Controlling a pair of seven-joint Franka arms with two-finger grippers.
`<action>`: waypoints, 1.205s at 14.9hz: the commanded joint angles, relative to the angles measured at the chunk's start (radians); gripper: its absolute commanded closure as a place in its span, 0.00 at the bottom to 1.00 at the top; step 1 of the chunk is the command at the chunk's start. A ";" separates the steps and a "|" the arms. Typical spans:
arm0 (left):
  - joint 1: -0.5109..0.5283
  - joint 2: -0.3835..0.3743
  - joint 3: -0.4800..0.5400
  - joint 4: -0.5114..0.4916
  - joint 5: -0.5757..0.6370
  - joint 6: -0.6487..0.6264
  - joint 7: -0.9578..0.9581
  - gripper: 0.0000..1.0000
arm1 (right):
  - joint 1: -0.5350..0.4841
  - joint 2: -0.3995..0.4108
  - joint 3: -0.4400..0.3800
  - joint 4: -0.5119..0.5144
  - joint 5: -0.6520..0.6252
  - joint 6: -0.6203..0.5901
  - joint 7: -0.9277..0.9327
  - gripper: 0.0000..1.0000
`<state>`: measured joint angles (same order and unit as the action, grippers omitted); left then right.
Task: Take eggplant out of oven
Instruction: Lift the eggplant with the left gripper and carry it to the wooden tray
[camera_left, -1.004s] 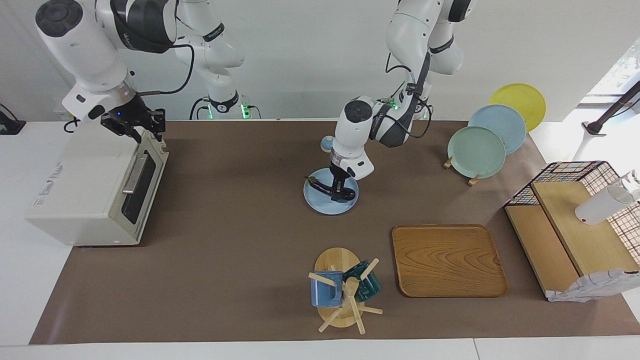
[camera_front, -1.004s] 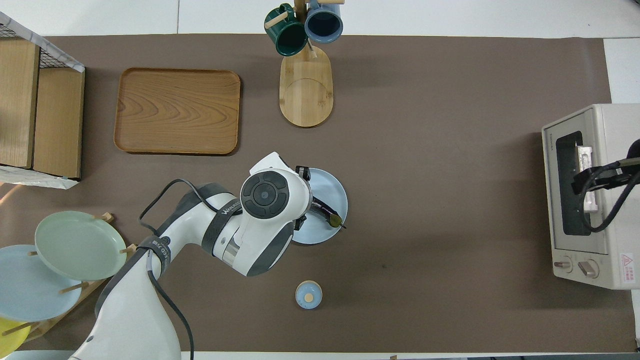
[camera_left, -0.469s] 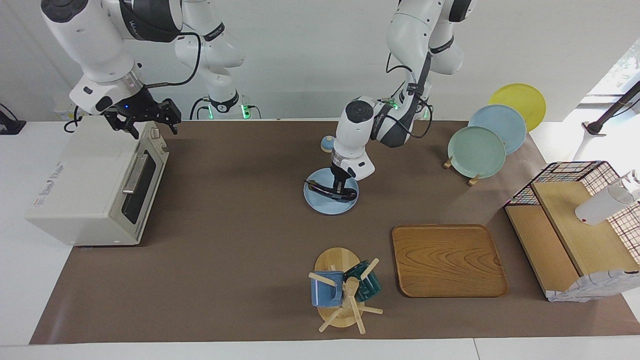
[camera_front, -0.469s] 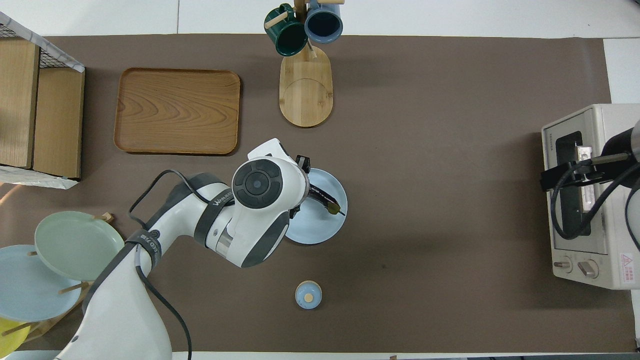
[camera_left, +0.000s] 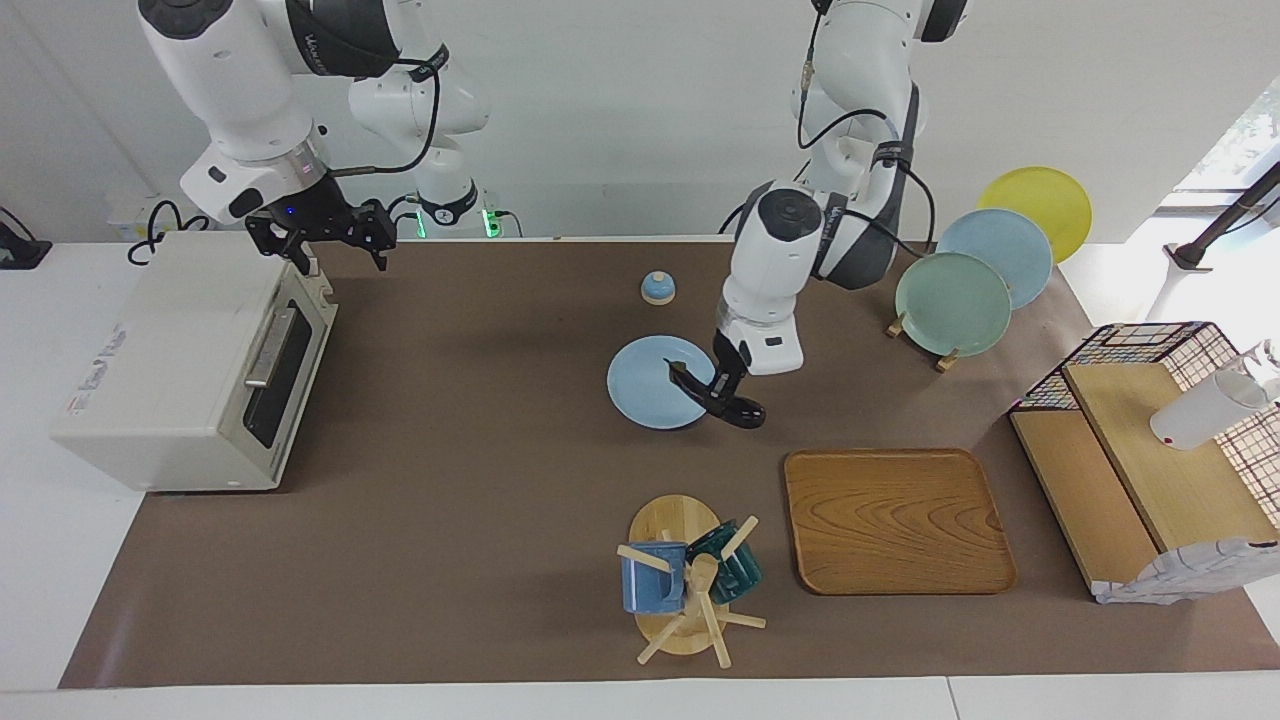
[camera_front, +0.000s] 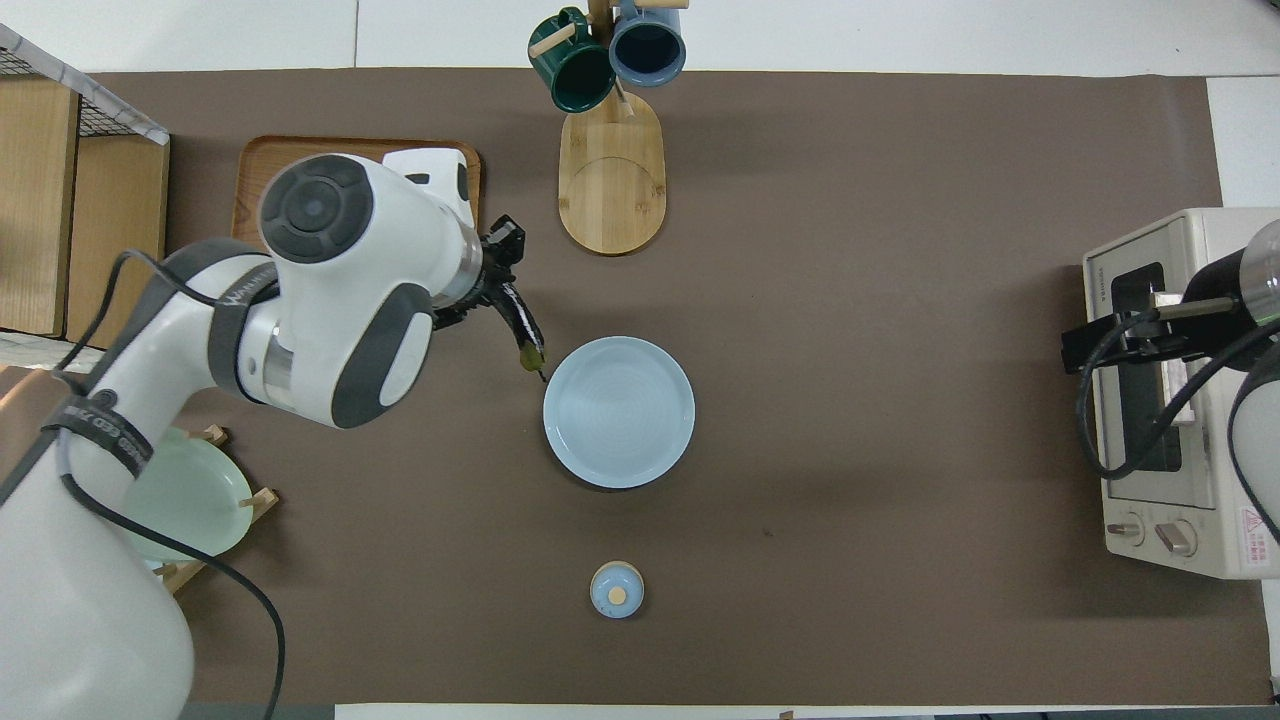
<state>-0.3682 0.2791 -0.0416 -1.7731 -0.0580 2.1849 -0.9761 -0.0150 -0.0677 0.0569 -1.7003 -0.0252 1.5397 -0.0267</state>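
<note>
The eggplant (camera_left: 712, 400) is dark and slender, with its greenish tip toward the blue plate (camera_left: 645, 395). My left gripper (camera_left: 728, 385) is shut on it and holds it in the air over the mat at the plate's rim, on the side toward the wooden tray (camera_left: 897, 520). In the overhead view the eggplant (camera_front: 520, 322) hangs from the left gripper (camera_front: 492, 290) just off the bare plate (camera_front: 618, 412). The cream oven (camera_left: 190, 360) stands at the right arm's end with its glass door shut; it also shows in the overhead view (camera_front: 1150, 240). My right gripper (camera_left: 322, 238) is open and empty, high in front of the oven door's middle.
A mug rack (camera_left: 685, 590) with a blue and a green mug stands farther from the robots than the plate. A small blue lidded jar (camera_left: 656, 288) sits nearer to them. A plate rack (camera_left: 955, 300) and a wire-and-wood shelf (camera_left: 1150, 450) fill the left arm's end.
My left gripper lifted the eggplant off the blue plate and carried it toward the wooden tray. My right gripper rose from the oven door and drew away toward the table's middle.
</note>
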 joint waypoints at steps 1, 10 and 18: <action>0.142 0.038 -0.009 0.040 -0.017 -0.043 0.412 1.00 | -0.003 0.019 -0.002 0.019 0.018 0.028 0.013 0.00; 0.242 0.348 -0.008 0.417 -0.006 -0.214 0.767 1.00 | -0.013 0.028 -0.006 0.037 0.007 0.027 0.010 0.00; 0.232 0.341 -0.009 0.340 0.032 -0.105 0.778 1.00 | 0.000 0.082 -0.016 0.127 -0.016 -0.052 0.017 0.00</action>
<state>-0.1362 0.6223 -0.0477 -1.4139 -0.0536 2.0516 -0.2087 -0.0197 0.0114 0.0403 -1.5991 -0.0289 1.5105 -0.0261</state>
